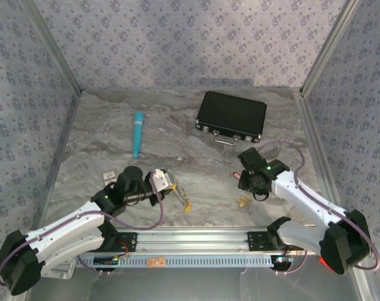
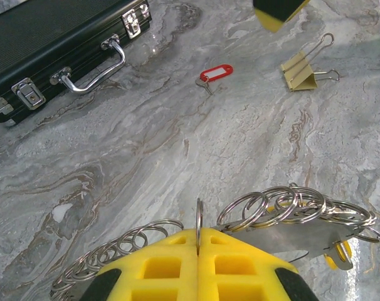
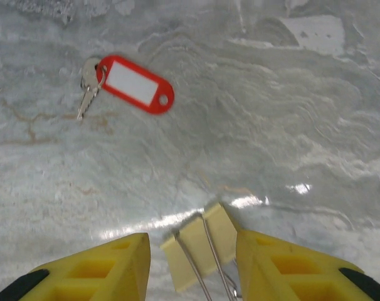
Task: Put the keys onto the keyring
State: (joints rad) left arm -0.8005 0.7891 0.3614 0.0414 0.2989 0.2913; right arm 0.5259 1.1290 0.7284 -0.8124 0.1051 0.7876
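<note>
The left gripper (image 2: 199,237) pinches the keyring (image 2: 198,213). The right gripper (image 3: 191,244), part open, hovers empty above a binder clip (image 3: 214,231). A key (image 3: 88,84) with a red, white-labelled tag lies ahead-left.

No text, number or brand can be read anywhere. The white insert of the red key tag (image 3: 137,84) is seen blank — nothing is written on it. A small orange sticker (image 1: 155,262) is fixed to the rail (image 1: 196,237) at the near edge of the table, but its marks are too small to be made out.
</note>
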